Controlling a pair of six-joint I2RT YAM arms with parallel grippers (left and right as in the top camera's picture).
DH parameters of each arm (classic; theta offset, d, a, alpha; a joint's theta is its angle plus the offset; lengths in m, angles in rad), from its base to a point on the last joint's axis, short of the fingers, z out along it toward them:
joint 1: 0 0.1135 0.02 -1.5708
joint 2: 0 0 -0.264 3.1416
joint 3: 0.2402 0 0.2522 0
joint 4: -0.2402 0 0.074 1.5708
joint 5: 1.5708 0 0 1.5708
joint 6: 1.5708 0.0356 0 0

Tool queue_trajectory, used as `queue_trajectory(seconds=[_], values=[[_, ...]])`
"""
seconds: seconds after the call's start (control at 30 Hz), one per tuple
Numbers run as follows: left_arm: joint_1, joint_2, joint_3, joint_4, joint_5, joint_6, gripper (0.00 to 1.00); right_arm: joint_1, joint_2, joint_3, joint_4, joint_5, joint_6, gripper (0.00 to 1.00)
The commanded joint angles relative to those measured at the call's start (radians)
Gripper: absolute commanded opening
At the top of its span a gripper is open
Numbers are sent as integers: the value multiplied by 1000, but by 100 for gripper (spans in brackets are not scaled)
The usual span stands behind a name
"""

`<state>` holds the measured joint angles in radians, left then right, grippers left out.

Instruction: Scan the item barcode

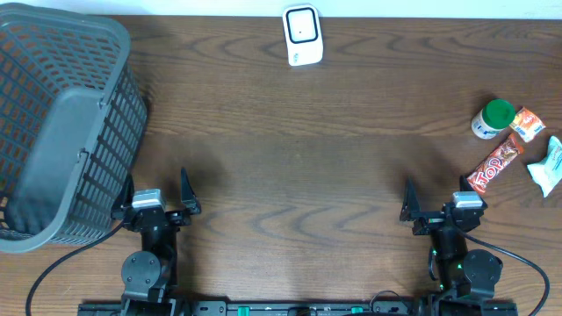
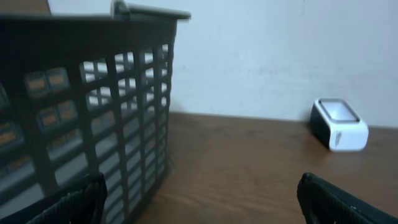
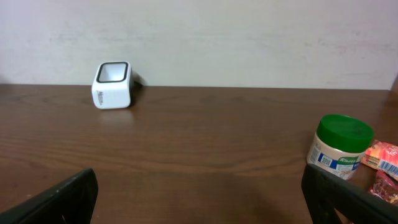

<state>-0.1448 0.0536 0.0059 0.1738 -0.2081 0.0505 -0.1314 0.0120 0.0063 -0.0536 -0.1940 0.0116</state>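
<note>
Two matching matte-black arms, left arm (image 1: 145, 268) and right arm (image 1: 461, 268), built from round joint housings. Each wrist carries a silver-grey rectangular block (image 1: 147, 199), with black brackets around it. The left hand (image 1: 156, 187) and right hand (image 1: 443, 206) have flat black tapered fingers; in the wrist views these show as plain dark wedges (image 2: 339, 202) (image 3: 59, 199). A thin black cable (image 1: 61, 262) loops off each wrist. Small green indicator lights (image 1: 457, 263) on the right arm, more along the black base rail (image 1: 290, 309).

green-lid jar (image 3: 339, 158): "knorr" | red candy bar (image 1: 493, 166): "top" | rest: too small to read
</note>
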Motion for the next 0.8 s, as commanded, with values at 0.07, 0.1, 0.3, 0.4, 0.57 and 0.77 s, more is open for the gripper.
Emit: queue_trajectory(seconds=[0.07, 0.1, 0.3, 0.4, 0.57, 0.77], values=[[5, -53, -2, -53, 6, 10, 98, 8, -6, -1, -3, -10, 10, 99], [5, -52, -2, -71, 6, 9, 98, 8, -6, -1, -3, -10, 10, 99], [5, -52, -2, -189, 7, -7, 98, 8, -6, -1, -3, -10, 10, 99], [5, -52, -2, -232, 18, -10, 98, 8, -6, -1, -3, -9, 10, 99], [5, -52, -2, -233, 18, -10, 98, 8, -6, -1, -3, -10, 10, 99], [5, -52, -2, -233, 17, -10, 98, 8, -6, -1, -3, -10, 10, 99]])
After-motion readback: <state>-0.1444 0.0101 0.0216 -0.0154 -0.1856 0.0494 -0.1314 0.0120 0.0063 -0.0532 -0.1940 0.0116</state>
